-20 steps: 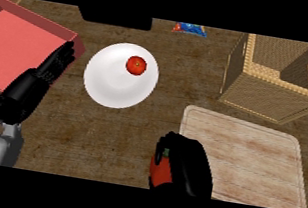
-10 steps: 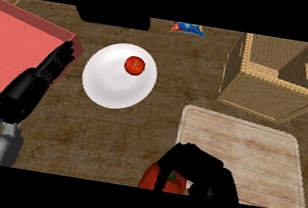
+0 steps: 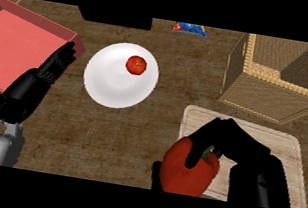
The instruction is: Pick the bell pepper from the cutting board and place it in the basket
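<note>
Right hand [image 3: 245,150]: the black fingers [image 3: 212,135] curl over the top of a glossy red bell pepper [image 3: 185,171] with a green stem and have hold of it. The pepper sits over the near left corner of the pale wooden cutting board [image 3: 285,147], partly past the board's left edge; contact with the board cannot be told. Far of the board stands a tan woven wicker basket [image 3: 263,95], well apart from the pepper. Left of the board, a white round plate [image 3: 115,87] bears a small red tomato [image 3: 136,65]. Left hand [image 3: 37,82]: resting at the left, fingers straight, tips beside a red open box [image 3: 10,40].
</note>
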Robot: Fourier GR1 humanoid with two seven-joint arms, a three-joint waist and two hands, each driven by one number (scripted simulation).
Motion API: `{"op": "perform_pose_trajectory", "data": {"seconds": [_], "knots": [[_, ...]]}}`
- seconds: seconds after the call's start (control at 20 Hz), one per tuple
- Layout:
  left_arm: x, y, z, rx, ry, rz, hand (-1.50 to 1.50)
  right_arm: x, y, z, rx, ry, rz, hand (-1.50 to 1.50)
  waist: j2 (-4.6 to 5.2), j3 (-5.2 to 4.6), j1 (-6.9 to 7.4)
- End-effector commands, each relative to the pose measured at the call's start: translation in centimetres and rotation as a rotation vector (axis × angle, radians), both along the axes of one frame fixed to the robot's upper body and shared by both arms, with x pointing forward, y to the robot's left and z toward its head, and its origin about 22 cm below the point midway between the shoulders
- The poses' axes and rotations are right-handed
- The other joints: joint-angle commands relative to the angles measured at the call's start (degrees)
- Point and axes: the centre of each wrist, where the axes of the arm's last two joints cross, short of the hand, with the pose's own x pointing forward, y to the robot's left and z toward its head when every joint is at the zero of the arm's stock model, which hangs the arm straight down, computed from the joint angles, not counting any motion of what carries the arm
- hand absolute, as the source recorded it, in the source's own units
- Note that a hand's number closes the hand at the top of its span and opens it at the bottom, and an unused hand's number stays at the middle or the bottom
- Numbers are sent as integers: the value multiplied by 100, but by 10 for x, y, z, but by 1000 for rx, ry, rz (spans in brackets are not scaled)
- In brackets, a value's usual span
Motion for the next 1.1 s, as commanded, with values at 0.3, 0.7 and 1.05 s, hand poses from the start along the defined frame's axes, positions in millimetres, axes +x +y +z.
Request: {"op": "perform_pose_trajectory", "data": {"seconds": [0.3, 0.7, 1.05], "knots": [[8, -1, -2, -4, -17, 3, 0, 94, -16, 31, 20, -18, -195, 150, 22, 2, 20], [4, -5, -1, 0, 8, -7, 0, 151, -46, 54, 115, -105, -342, 150, 18, 4, 42], [-13, 7, -7, -3, 7, -18, 0, 190, -104, 64, 124, -89, -418, 150, 15, 3, 56]]}}
